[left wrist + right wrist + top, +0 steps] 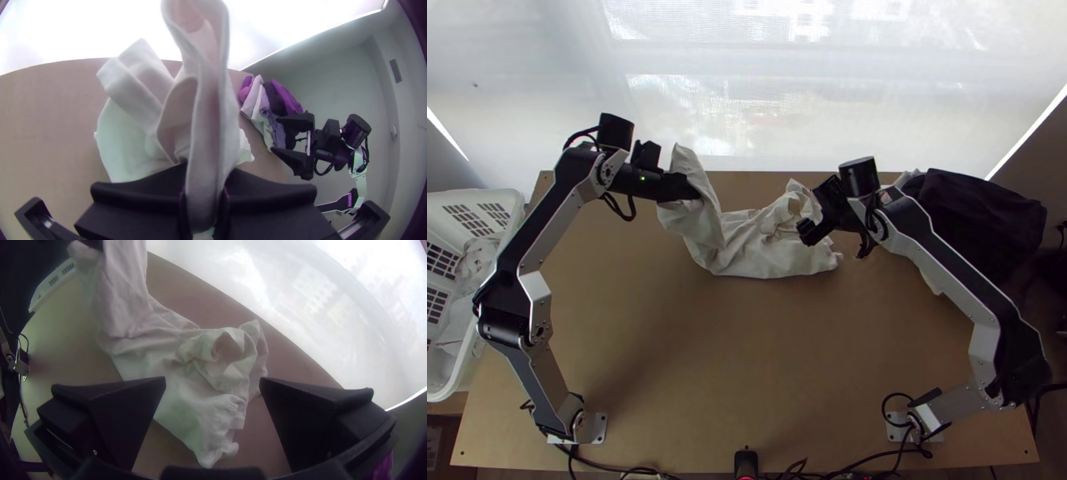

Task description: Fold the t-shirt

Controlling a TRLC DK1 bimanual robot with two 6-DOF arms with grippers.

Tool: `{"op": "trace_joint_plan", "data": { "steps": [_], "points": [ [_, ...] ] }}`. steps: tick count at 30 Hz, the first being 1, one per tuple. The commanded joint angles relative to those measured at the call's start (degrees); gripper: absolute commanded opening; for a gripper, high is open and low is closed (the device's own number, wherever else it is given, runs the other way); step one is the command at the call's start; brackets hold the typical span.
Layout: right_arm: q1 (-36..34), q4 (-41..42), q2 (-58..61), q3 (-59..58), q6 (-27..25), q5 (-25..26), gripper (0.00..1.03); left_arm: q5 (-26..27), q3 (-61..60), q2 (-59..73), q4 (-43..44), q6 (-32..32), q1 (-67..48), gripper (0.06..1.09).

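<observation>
One wooden table (731, 360) beside a bright window (707, 104)

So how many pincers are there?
2. The left pincer grips the pale t-shirt at the top view's left; the right pincer hangs open by its other end.

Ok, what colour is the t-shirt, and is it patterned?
The t-shirt is plain off-white; the top view shows it best.
</observation>
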Motion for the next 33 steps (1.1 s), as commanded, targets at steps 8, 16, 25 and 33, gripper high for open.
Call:
{"op": "trace_joint_plan", "data": {
  "steps": [8, 16, 25, 33],
  "points": [
    [-3.2, -1.6, -6.2, -5.3, -0.2, 0.0, 0.98, -0.1, 2.5, 5.6, 15.5, -8.7, -8.1, 0.09],
    [-3.7, -3.1, -6.9, -5.1, -0.3, 0.1, 0.98, -0.1, 5.1, 11.2, 17.7, -10.5, -13.6, 0.09],
    [-3.7, -3.1, -6.8, -4.8, -0.5, 0.5, 0.98, -0.1, 11.1, 18.2, 18.0, -11.8, -16.8, 0.09],
    [-4.2, -4.4, -7.1, -5.0, -0.5, 0.5, 0.98, -0.1, 18.5, 25.6, 18.0, -13.0, -18.4, 0.09]
  ]
}}
